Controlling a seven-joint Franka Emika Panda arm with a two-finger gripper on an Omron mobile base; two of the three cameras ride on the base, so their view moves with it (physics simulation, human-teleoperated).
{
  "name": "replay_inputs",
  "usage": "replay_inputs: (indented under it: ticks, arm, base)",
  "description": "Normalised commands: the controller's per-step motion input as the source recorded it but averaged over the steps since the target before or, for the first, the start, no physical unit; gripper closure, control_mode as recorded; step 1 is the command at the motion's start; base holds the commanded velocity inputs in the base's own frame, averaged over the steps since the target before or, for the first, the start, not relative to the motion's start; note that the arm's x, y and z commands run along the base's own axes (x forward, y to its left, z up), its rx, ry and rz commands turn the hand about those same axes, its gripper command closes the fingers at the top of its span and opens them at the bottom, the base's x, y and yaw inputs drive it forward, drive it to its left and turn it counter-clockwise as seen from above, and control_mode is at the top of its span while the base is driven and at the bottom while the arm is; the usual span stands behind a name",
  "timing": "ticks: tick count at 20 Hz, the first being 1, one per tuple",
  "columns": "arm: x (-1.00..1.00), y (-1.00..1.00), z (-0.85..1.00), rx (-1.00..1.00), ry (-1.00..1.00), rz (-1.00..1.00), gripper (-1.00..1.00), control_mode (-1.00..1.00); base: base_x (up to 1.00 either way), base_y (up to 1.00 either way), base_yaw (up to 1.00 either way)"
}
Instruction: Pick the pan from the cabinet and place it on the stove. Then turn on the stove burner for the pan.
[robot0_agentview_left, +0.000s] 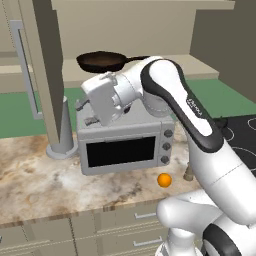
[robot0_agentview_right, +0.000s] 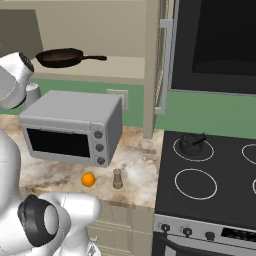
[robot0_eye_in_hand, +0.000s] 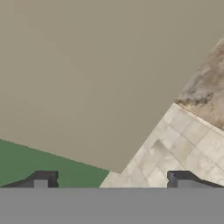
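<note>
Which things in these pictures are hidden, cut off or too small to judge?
- Pan handle, left base view: the far end is hidden behind the arm.
- Gripper, hand view: just the fingertips rise above the bottom edge, standing wide apart with nothing between.
- Stove, right base view: cut off by the right edge; knob markings too small to read.
- Small object by the orange, left base view: partly behind the arm.

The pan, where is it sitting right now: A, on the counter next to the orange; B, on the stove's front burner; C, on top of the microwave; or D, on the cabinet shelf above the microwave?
D: the pan rests on the open cabinet shelf, above and behind the microwave.
</note>
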Motion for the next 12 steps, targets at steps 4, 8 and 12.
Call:
replay_inputs:
  ticks: [4,8,12]
  arm:
    - [0.00,-0.51,0.12,-0.19,-0.45,0.00,-1.00,-1.00]
    - [0.00,-0.55,0.08,-0.14,-0.44,0.00,-1.00,-1.00]
    - [0.04,-0.58,0.01,-0.07,-0.43,0.00,-1.00,-1.00]
  base:
    - [0.00,0.00,0.00]
    - [0.00,0.00,0.00]
    - [0.00,0.00,0.00]
